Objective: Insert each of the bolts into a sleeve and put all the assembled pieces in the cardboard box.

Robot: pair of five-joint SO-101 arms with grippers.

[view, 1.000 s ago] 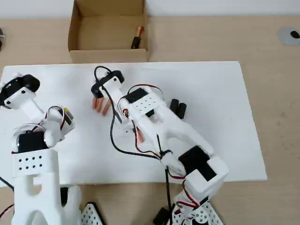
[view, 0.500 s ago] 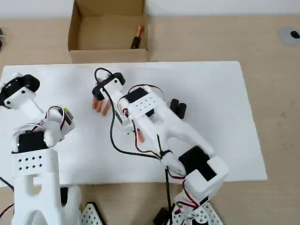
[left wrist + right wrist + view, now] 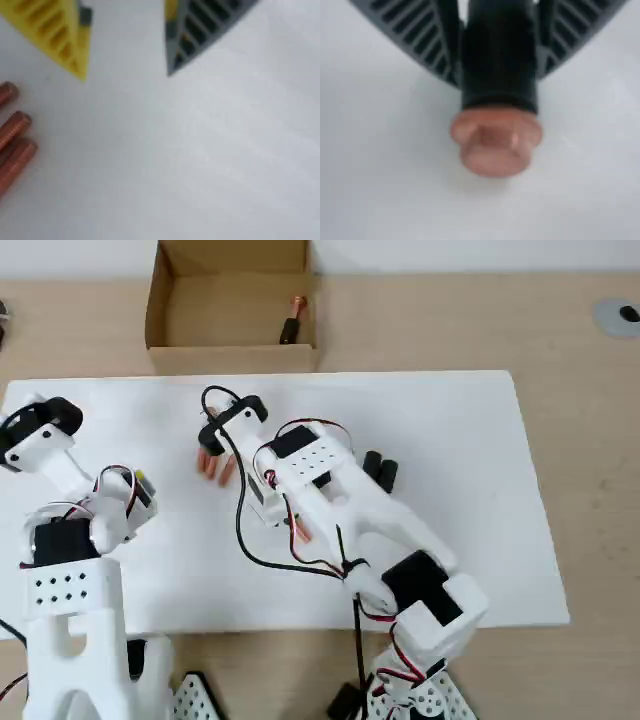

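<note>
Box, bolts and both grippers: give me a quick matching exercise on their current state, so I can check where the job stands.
Things:
1. left gripper
2. right gripper
3. box
4. loose bolts

States:
a. holds one assembled piece
b. shut on a sleeve with a bolt in it
c. lie on the white sheet
d. open

Pairs: 1-d, 2-b, 3-a, 4-c
</note>
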